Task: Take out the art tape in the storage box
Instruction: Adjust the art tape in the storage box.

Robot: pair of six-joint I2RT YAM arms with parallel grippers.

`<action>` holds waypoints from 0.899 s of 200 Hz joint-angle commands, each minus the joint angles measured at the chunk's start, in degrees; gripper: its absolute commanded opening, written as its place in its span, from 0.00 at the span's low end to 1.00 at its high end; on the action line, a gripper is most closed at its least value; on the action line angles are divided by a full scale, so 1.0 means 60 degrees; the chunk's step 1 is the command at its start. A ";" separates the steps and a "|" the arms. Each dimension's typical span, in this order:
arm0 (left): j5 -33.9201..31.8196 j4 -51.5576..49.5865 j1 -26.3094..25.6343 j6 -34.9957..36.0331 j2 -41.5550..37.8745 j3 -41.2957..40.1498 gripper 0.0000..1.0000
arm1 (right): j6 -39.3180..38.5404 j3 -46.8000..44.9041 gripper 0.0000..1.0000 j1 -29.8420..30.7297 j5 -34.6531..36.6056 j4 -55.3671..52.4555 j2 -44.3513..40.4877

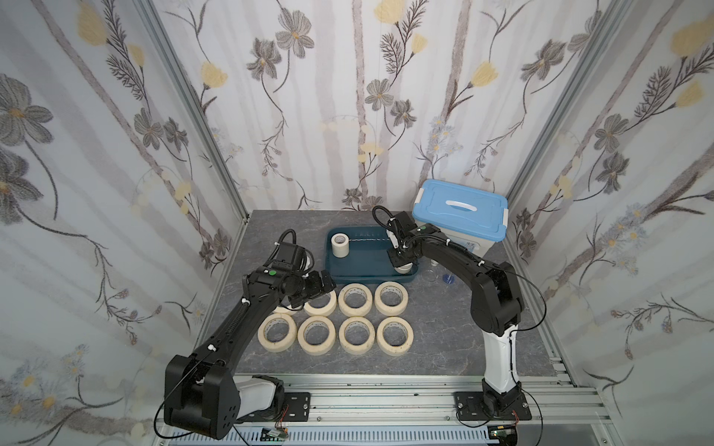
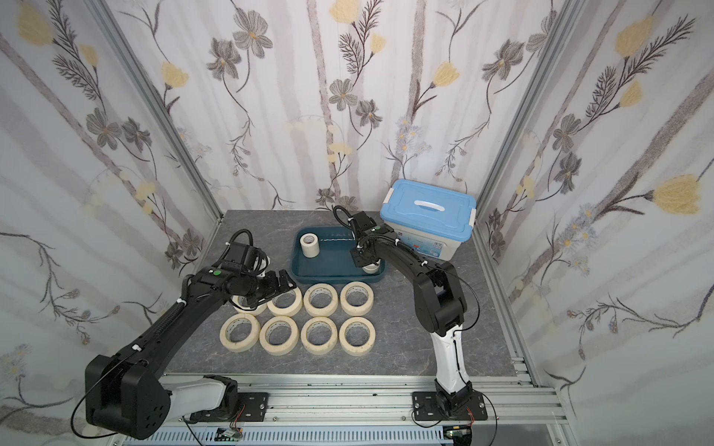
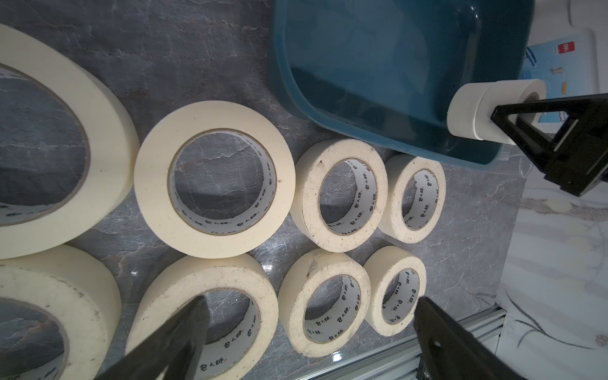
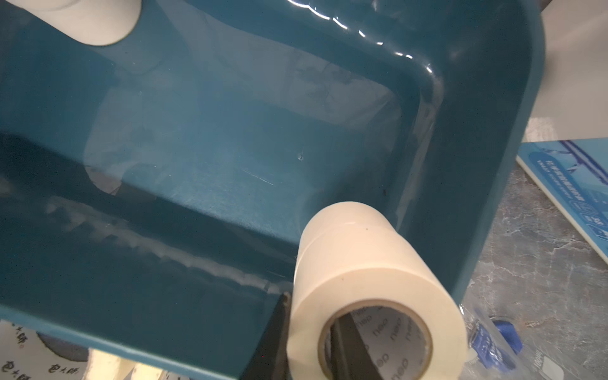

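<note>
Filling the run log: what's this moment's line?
right pincer: shut on small tape stack | storage box | left pincer: open, over table rolls

A white tub [image 1: 469, 241] with a light-blue lid [image 1: 459, 209] sits at the back of the gray table [image 1: 444, 328]. Beside it lies something small, maybe clear plastic [image 1: 448, 278]. Flowery walls [image 1: 347, 96] stand around.

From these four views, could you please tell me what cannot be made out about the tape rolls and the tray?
- Small tape stack at the storage box's near right corner: in both top views the right gripper covers most of it.
- Far-left back-row roll: mostly hidden under the left gripper in both top views.
- Other small stack: cut off by the right wrist picture's edge.
- Core print: too small in top views.
</note>
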 commanded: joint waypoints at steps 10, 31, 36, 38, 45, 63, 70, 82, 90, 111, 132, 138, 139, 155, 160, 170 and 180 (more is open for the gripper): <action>-0.0072 -0.0093 0.0001 0.0119 -0.0046 -0.0032 1.00 | -0.0009 -0.0047 0.18 0.0032 -0.0021 -0.0253 -0.0539; -0.0094 -0.0124 0.0004 0.0112 -0.0046 -0.0039 1.00 | 0.0027 -0.0244 0.18 0.0046 -0.0034 -0.0299 -0.0940; -0.0098 -0.0125 0.0001 0.0112 -0.0047 -0.0031 1.00 | 0.0037 -0.0315 0.18 0.0045 -0.0031 -0.0300 -0.1034; -0.0088 -0.0128 0.0005 0.0113 -0.0048 -0.0031 1.00 | 0.0041 -0.0344 0.18 0.0046 -0.0045 -0.0301 -0.1066; -0.0096 -0.0139 0.0001 0.0128 -0.0040 -0.0024 1.00 | 0.0041 -0.0436 0.18 0.0046 -0.0035 -0.0293 -0.1175; -0.0118 -0.0144 -0.0004 0.0160 -0.0046 -0.0032 1.00 | 0.0000 -0.0549 0.18 0.0044 0.0036 -0.0301 -0.1137; -0.0115 -0.0144 0.0003 0.0177 -0.0048 -0.0017 1.00 | -0.0017 -0.0538 0.18 0.0046 0.0038 -0.0301 -0.1022; -0.0100 -0.0141 -0.0003 0.0191 -0.0047 -0.0002 1.00 | -0.0021 -0.0513 0.17 0.0046 -0.0016 -0.0287 -0.0805; -0.0104 -0.0143 0.0001 0.0191 -0.0044 0.0007 1.00 | -0.0010 -0.0466 0.17 0.0061 -0.0037 -0.0297 -0.0649; -0.0122 -0.0159 -0.0003 0.0197 -0.0047 -0.0017 1.00 | 0.0042 -0.0425 0.17 0.0088 -0.0101 -0.0286 -0.0428; -0.0151 -0.0199 0.0009 0.0253 -0.0047 -0.0018 1.00 | 0.0014 -0.0432 0.17 0.0103 -0.0073 -0.0286 -0.0422; -0.0165 -0.0203 0.0008 0.0255 -0.0048 -0.0016 1.00 | 0.0002 -0.0432 0.17 0.0105 -0.0079 -0.0300 -0.0454; -0.0162 -0.0203 0.0009 0.0262 -0.0048 -0.0017 1.00 | 0.0000 -0.0439 0.17 0.0105 -0.0079 -0.0301 -0.0467; -0.0159 -0.0186 0.0007 0.0267 -0.0047 0.0019 1.00 | -0.0002 -0.0501 0.17 0.0103 -0.0072 -0.0301 -0.0580; -0.0155 -0.0175 0.0000 0.0255 -0.0046 0.0023 1.00 | -0.0005 -0.0530 0.17 0.0105 -0.0072 -0.0301 -0.0625; -0.0145 -0.0153 0.0004 0.0250 -0.0046 0.0034 1.00 | -0.0016 -0.0574 0.17 0.0105 -0.0065 -0.0301 -0.0709; -0.0146 -0.0158 0.0003 0.0250 -0.0034 0.0056 1.00 | -0.0005 -0.0620 0.17 0.0105 -0.0065 -0.0301 -0.0807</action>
